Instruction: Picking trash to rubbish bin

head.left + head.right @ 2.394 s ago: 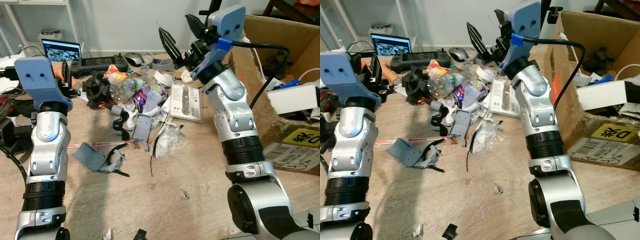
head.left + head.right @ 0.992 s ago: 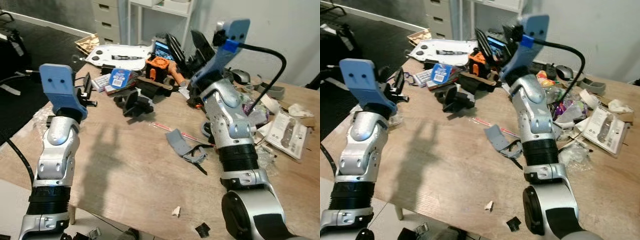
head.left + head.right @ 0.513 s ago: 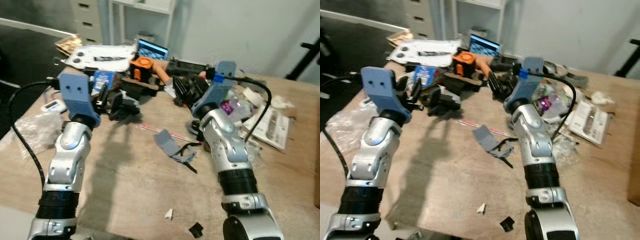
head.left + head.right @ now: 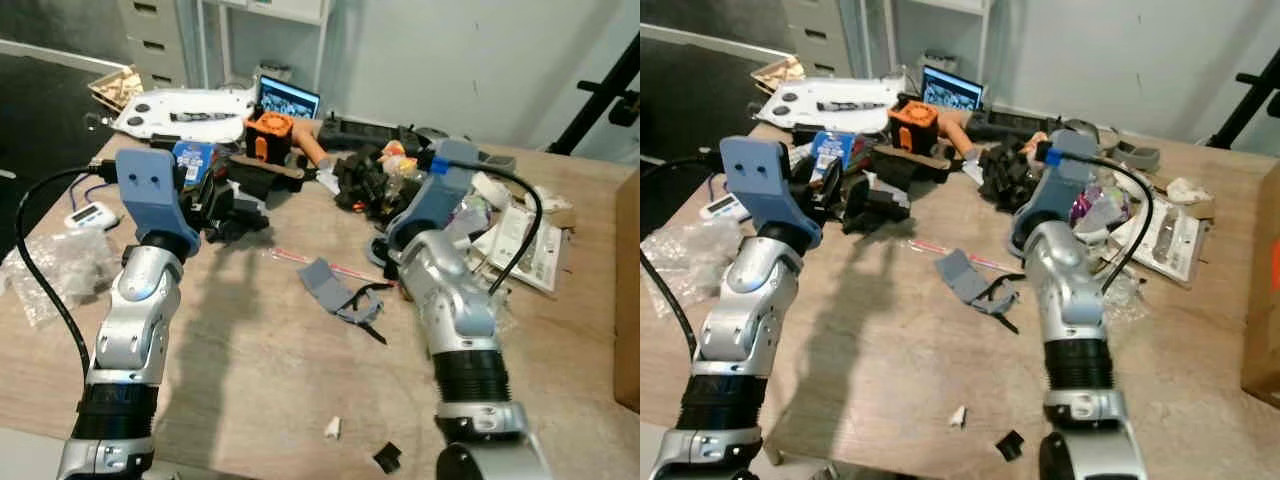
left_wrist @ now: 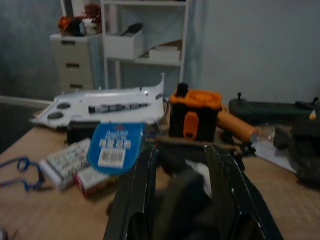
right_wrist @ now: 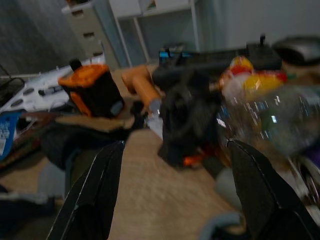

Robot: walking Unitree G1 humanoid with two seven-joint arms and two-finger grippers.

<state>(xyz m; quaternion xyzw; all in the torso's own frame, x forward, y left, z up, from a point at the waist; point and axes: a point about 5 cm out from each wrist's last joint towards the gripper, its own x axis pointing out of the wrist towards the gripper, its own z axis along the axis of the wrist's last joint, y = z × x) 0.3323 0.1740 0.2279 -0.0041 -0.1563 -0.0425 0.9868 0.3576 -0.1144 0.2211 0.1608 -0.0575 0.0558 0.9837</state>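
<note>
Trash is strewn over a wooden table (image 4: pixel 250 370). A bent grey plastic piece (image 4: pixel 335 288) lies in the middle, a black crumpled lump (image 4: pixel 362 180) and a clear plastic bottle (image 6: pixel 270 115) lie further back. My right gripper (image 6: pixel 176 145) is open, held above the table and aimed at the black lump (image 6: pixel 192 120). My left gripper (image 5: pixel 182 150) is open too, hovering at the table's left near a dark object (image 4: pixel 880 205) and a blue-labelled pack (image 5: pixel 116 145).
An orange and black device (image 4: pixel 268 130), a laptop (image 4: pixel 288 100) and a white board (image 4: pixel 185 105) stand at the back. A clear plastic bag (image 4: pixel 50 270) lies far left, a blister pack (image 4: pixel 525 240) at right, a cardboard box (image 4: pixel 1262 290) at the right edge. Small scraps (image 4: pixel 332 430) lie near the front.
The camera swung left away from the cardboard box, then partly back. My right arm came down from its raised pose to a hand's length above the table; both grippers stay open.
</note>
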